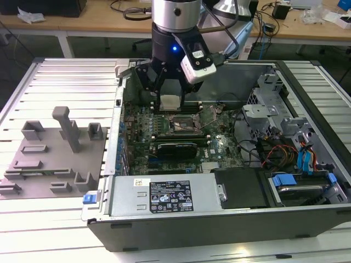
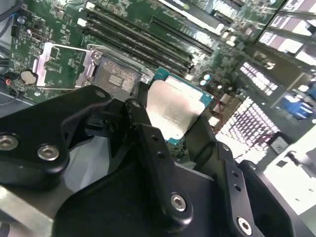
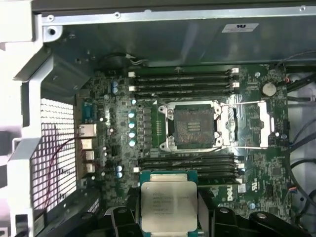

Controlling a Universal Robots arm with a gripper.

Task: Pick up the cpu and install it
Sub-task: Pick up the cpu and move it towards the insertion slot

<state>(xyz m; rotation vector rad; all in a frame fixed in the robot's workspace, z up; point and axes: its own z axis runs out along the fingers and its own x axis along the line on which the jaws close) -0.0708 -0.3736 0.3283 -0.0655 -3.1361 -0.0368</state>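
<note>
one cpu (image 3: 169, 203) in pincer (image 1: 170, 102) near socket (image 3: 191, 126)

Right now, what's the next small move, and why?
Probably shift the gripper across until the cpu sits squarely over the socket. It holds the cpu above the motherboard; in the first wrist view the socket is empty, its plate flipped open, and the cpu is offset from it.

Arm (image 1: 175, 13) upright, gripper (image 1: 170, 102) pointing straight down.
Seen from the room, the wrist hangs vertical; beneath it the black gripper's fingers (image 2: 142, 126) are clamped on opposite edges of the cpu (image 3: 169, 205), holding it flat.
</note>
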